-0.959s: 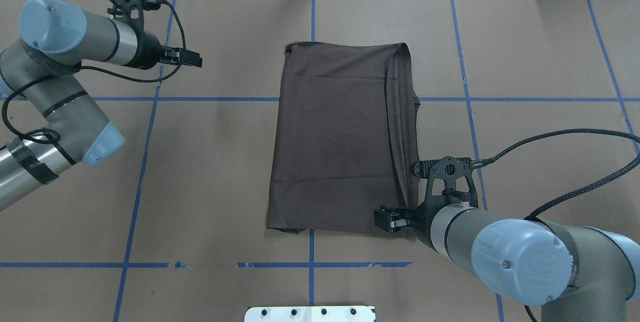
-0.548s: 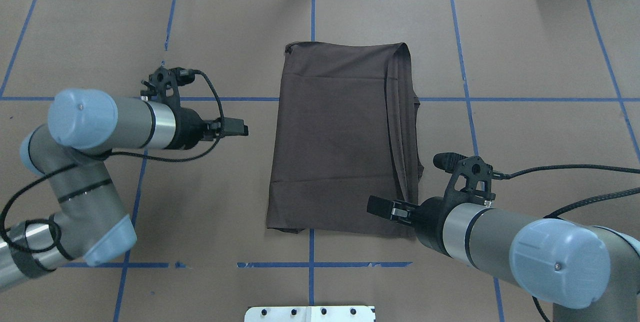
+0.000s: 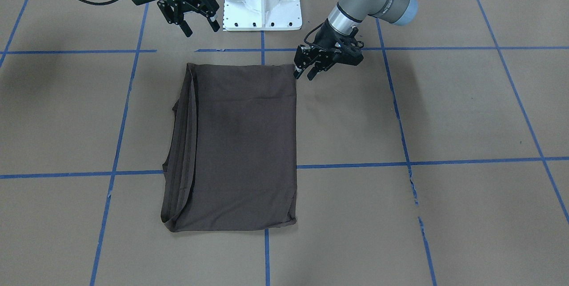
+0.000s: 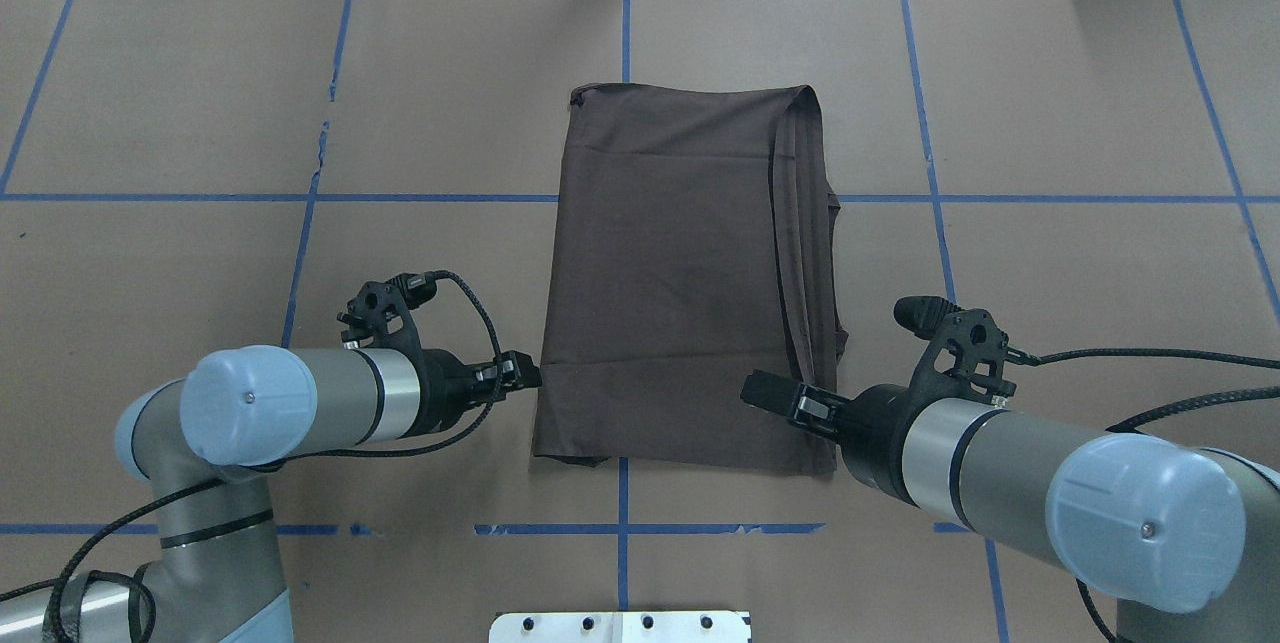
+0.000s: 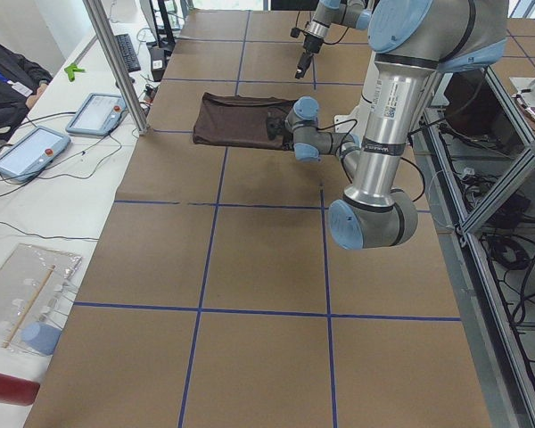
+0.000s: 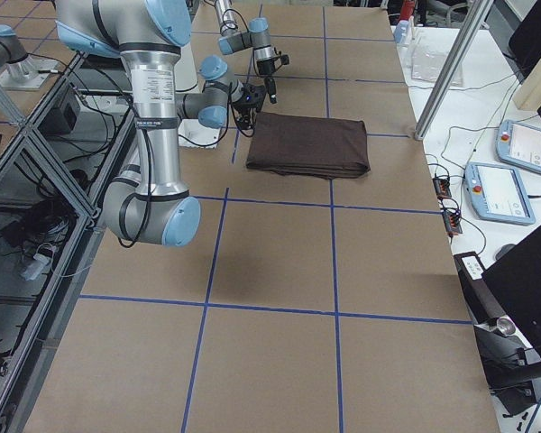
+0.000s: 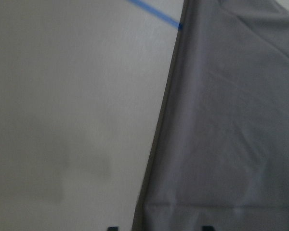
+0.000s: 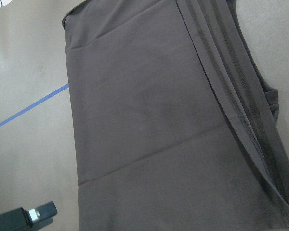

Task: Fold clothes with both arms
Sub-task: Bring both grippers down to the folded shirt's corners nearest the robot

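Overhead exterior view: the dark brown T-shirt (image 4: 680, 273) lies flat in the middle of the paper-covered table (image 4: 1050, 73), folded into 1 long rectangle with its stacked hems along the robot's right side. The left gripper (image 4: 525, 373) sits low, just beside the shirt's left corner nearest the robot, jaws apart and empty. The left wrist camera shows its 2 fingertips (image 7: 206, 228) on either side of the cloth's edge; whether they touch it cannot be told. The right gripper (image 4: 768, 391) hangs over the near right corner, clear of the fabric, jaws spread and holding nothing. Blue tape lines (image 4: 420, 197) cross the table.
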### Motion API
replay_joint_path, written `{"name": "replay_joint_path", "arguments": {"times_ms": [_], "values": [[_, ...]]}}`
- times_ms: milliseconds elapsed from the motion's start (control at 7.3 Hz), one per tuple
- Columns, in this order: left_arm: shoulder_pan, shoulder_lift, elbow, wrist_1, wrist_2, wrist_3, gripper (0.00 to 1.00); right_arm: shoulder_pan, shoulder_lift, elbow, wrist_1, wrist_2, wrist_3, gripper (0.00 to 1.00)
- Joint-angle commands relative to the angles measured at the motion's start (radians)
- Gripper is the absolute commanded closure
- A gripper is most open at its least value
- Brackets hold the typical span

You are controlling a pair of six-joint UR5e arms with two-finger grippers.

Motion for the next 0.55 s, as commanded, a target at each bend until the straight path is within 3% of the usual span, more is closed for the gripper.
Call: {"name": "replay_joint_path", "arguments": {"times_ms": [0, 411], "values": [[0.049, -0.012, 0.02, 0.0, 0.008, -0.01, 0.45, 0.0, 0.0, -0.001, 0.0, -0.009, 0.001, 0.0], [0.058, -0.014, 0.038, 0.0, 0.01, -0.016, 0.45, 0.0, 0.0, -0.001, 0.001, -0.011, 0.001, 0.0]]}}
